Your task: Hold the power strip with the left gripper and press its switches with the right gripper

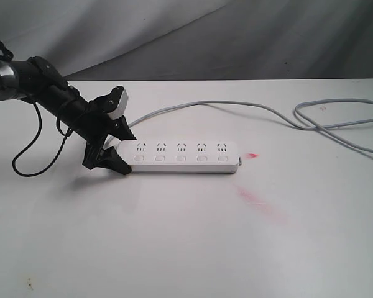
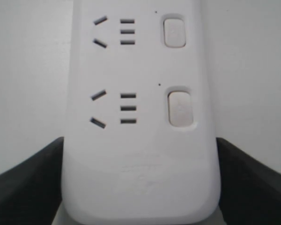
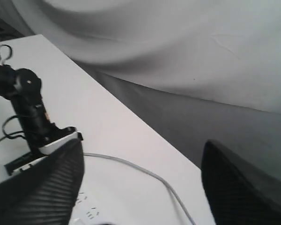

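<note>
The white power strip [image 1: 180,156] lies flat on the white table, its long side across the exterior view. Five switches [image 1: 181,159] run along its near edge, and two of these switches [image 2: 180,108] show close up in the left wrist view. My left gripper [image 1: 125,154] straddles the strip's left end. Its black fingers [image 2: 33,183] press against both long sides of the strip [image 2: 140,154], so it is shut on it. My right gripper [image 3: 143,178] is outside the exterior view. It hangs open above the table with nothing between its fingers, away from the strip [image 3: 84,215].
The grey cord [image 1: 236,108] leaves the strip's left end, runs back along the table and loops at the far right [image 1: 342,121]. Red light patches [image 1: 255,198] lie on the table right of the strip. A grey cloth [image 1: 236,37] hangs behind the table's back edge.
</note>
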Robot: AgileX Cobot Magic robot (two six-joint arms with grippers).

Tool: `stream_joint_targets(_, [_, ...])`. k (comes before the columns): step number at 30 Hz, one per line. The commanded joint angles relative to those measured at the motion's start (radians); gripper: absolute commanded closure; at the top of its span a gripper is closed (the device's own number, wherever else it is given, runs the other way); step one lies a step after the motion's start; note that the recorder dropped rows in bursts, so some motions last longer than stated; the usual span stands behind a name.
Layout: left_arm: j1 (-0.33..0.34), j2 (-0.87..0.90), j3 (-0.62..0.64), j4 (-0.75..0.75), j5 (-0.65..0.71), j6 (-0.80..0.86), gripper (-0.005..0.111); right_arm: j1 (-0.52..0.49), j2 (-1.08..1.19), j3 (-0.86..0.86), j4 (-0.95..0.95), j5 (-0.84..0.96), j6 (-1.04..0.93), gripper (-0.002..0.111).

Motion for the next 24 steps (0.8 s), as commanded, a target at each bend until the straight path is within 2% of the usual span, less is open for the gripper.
stream_joint_targets(1, [-0.003, -0.002, -0.002, 0.005, 0.009, -0.007, 0.081, -0.006, -0.083, 0.002, -0.02, 0.139, 0.101, 0.068])
stream_joint_targets(4, [-0.003, -0.002, -0.002, 0.005, 0.009, -0.007, 0.081, -0.006, -0.123, 0.002, -0.009, 0.293, 0.132, 0.08])
stream_joint_targets(7, [-0.003, -0.002, -0.002, 0.005, 0.009, -0.007, 0.081, -0.006, -0.163, 0.002, 0.027, 0.44, 0.132, 0.085])
stream_joint_targets(15, [-0.003, -0.002, -0.002, 0.005, 0.009, -0.007, 0.081, -0.004, -0.264, 0.002, 0.291, 0.44, 0.264, 0.085])
stream_joint_targets(24, [-0.003, -0.002, -0.002, 0.005, 0.009, -0.007, 0.081, -0.004, -0.293, 0.002, 0.332, 0.44, 0.262, 0.085])
